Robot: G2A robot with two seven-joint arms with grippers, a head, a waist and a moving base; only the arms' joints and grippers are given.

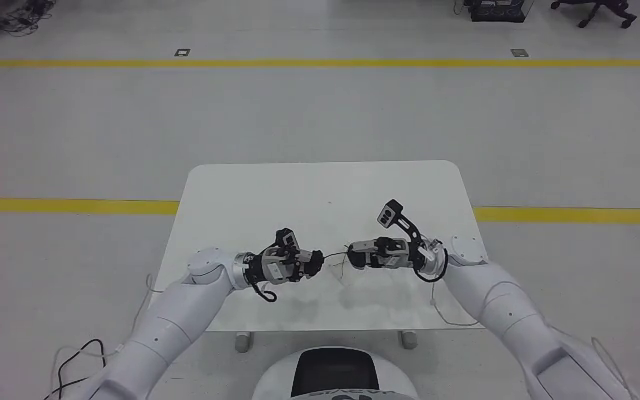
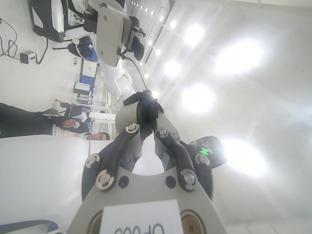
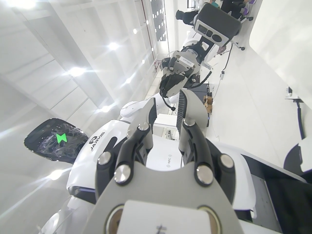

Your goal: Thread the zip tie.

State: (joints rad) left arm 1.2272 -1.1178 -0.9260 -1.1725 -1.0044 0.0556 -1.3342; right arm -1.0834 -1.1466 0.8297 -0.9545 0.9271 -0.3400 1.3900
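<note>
Left claw (image 1: 306,263): clenched on a black zip tie (image 2: 145,109), fingertips pressed together with the strap bunched between them. From that pinch, a thin curved tail of the tie reaching toward 3 o'clock, ending in a small knob. Right claw (image 3: 168,94): released, fingers spread and nothing gripped. Knob end of the tie seen in the gap between those spread fingers. Cannot tell whether touching either finger.

In the top view, right claw at 3 o'clock of the left one, near but apart, tips facing each other, only the faint strand across the gap. Both held above the 6 o'clock half of the white counter (image 1: 320,190). Black camera bracket (image 1: 390,213) sticking out from the right wrist toward 12 o'clock. Dark cable loop (image 1: 265,293) hanging off the left wrist at 6 o'clock.

Farther out, pale floor (image 1: 320,110) with a yellow line (image 1: 90,206) running out from the counter at 9 and 3 o'clock.
</note>
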